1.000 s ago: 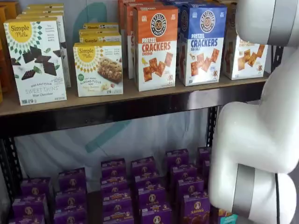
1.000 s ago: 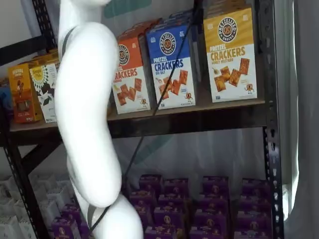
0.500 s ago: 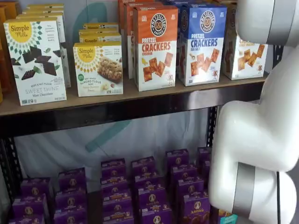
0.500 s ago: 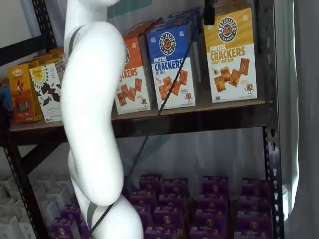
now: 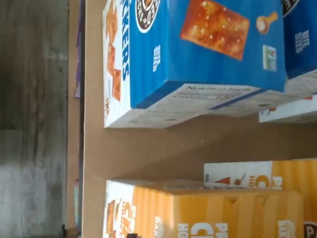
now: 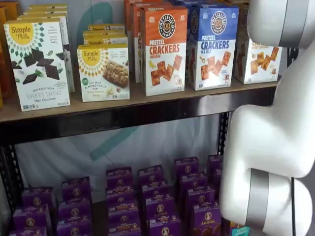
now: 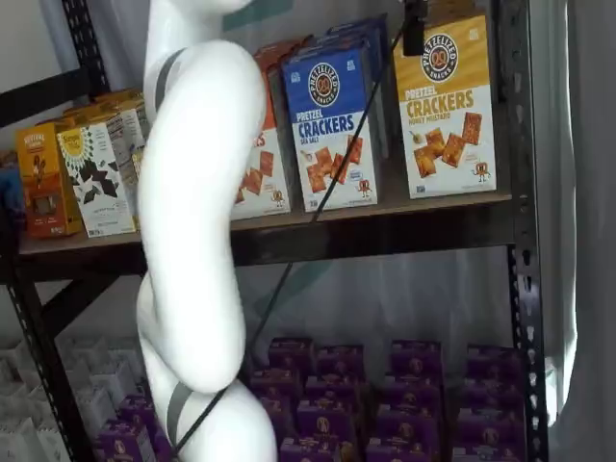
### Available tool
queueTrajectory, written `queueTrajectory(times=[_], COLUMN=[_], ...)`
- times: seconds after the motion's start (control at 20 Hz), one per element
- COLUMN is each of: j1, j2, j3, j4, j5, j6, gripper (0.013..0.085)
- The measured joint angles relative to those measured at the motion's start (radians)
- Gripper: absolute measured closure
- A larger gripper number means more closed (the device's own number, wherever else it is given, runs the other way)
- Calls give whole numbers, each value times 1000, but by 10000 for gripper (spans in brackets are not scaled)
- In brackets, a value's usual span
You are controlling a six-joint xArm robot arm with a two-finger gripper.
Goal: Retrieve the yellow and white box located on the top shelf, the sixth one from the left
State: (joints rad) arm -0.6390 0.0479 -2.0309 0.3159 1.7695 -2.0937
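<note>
The yellow and white box (image 7: pixel 446 106) stands upright at the right end of the top shelf (image 7: pixel 385 207), beside a blue cracker box (image 7: pixel 332 125). In a shelf view the white arm hides part of the yellow and white box (image 6: pixel 258 61). My gripper (image 7: pixel 414 27) shows only as a black finger hanging from the view's top edge, in front of that box's upper left corner; it holds nothing and its jaws stand wide. The wrist view looks down on the yellow and white box (image 5: pixel 208 213) and the blue box (image 5: pixel 198 49), with bare board (image 5: pixel 148 148) between them.
An orange cracker box (image 6: pixel 165 49) and white Simple Mills boxes (image 6: pixel 38 64) fill the shelf further left. Purple boxes (image 6: pixel 157 206) sit on the lower level. A black upright (image 7: pixel 520 192) stands just right of the target box. The white arm (image 7: pixel 192 241) and its cable (image 7: pixel 318 212) cross in front.
The arm has swung to the right in one shelf view. The black finger has shifted right, from in front of the blue box to the yellow and white box's corner.
</note>
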Motion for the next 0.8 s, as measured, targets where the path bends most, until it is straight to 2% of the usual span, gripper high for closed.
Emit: queueTrajectory(times=[0.3,0.5,0.8], j1=[15,20,31], j2=[53,120,106], j3=[-70,-172,-136], j4=[-38,-61,-83], j5=[68,161,138], j6=[9,18,14], gripper=[130,130,130])
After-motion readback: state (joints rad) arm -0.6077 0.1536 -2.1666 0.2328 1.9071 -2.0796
